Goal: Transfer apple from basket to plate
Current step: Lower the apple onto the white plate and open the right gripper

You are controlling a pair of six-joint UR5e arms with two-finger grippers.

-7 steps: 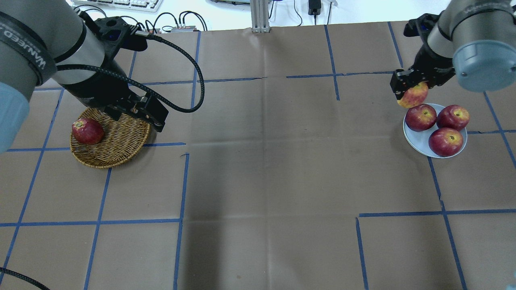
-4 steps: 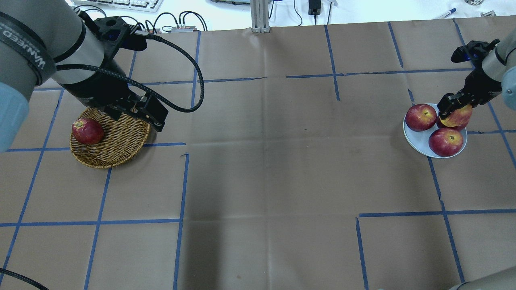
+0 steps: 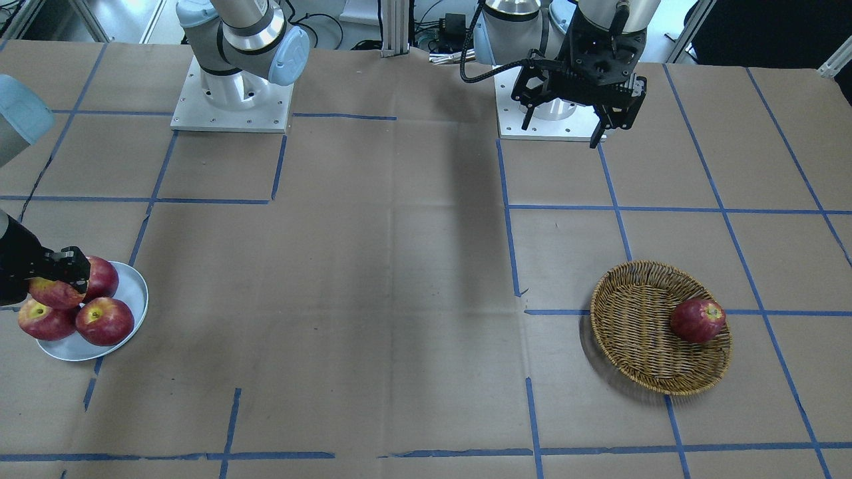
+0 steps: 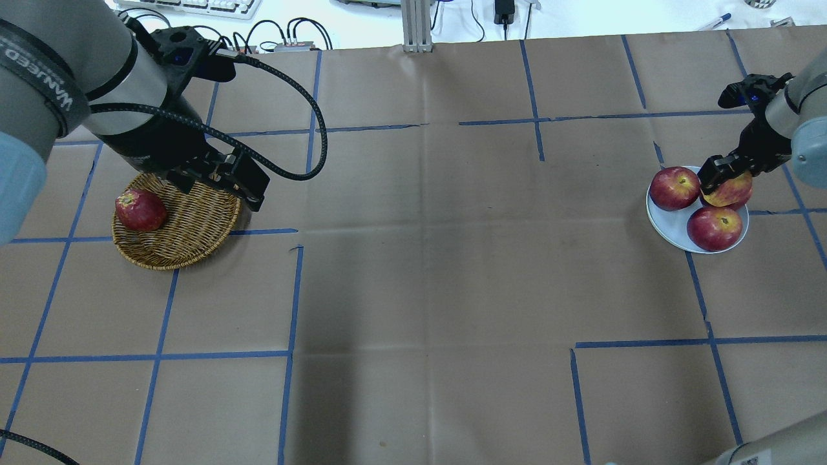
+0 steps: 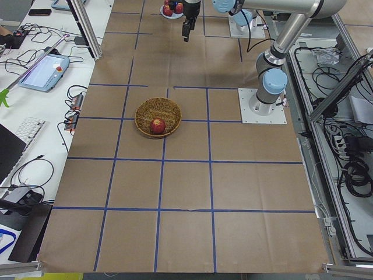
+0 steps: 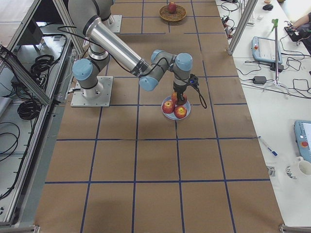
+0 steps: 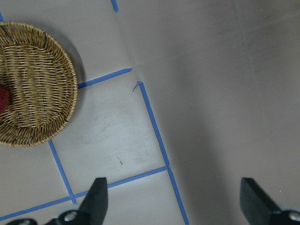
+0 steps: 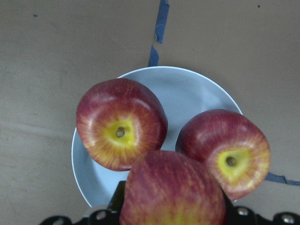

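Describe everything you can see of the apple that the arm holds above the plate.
It is a lighter red apple streaked with yellow-orange, its skin smooth. The right gripper is shut on it, a finger on each side. It hangs over the white plate, just above three darker apples lying there; contact with them cannot be told.

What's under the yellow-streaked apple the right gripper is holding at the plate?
A dark red apple on the small white plate lies beneath the yellow-streaked red apple held in the right gripper. The held apple covers most of it overhead; whether they touch cannot be told.
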